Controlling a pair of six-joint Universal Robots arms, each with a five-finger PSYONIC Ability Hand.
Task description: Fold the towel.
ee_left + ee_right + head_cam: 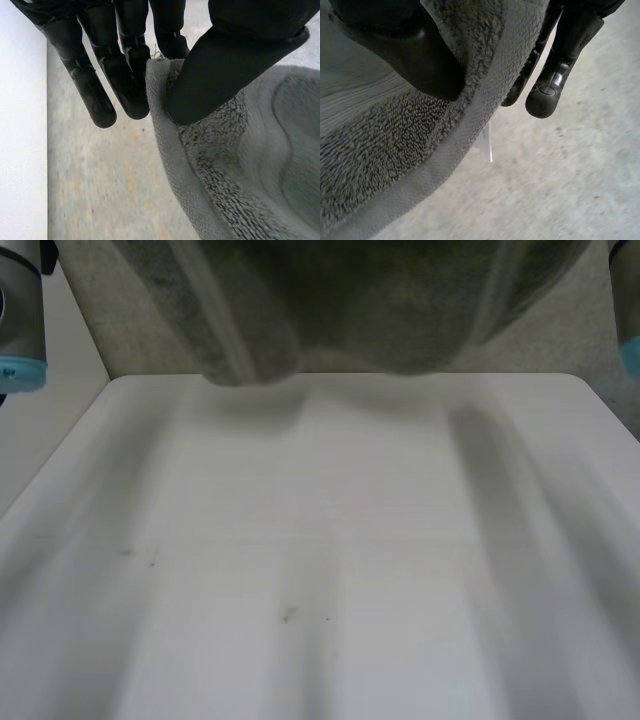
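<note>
The white tabletop (330, 540) is bare apart from a few dark specks (288, 615). The grey towel (370, 300) hangs above its far edge, lifted clear, most likely so it spreads under its own weight before being laid down for a fold. The head view cuts off its upper part, and the hanging folds are smeared there, so its full shape and lower corners cannot be judged.

The left arm (20, 310) and right arm (628, 300) show at the far corners, holding the cloth from 2 sides.

The left hand (240, 60) has its thumb clamped on the towel's hemmed edge, close to a corner. The finger behind the cloth that it presses against is mostly hidden. The other fingers (95, 95) are straight, just beside the hem and not touching it.

The right hand (415, 55) pinches the hem the same way, with the thumb on the looped face and the fingers (560, 65) behind it, 1 tip poking past the edge. Which corner it holds cannot be told.

A thin pale sliver (490, 142) hangs under the hem. It may be a label or a thread, but it is too small to tell.
</note>
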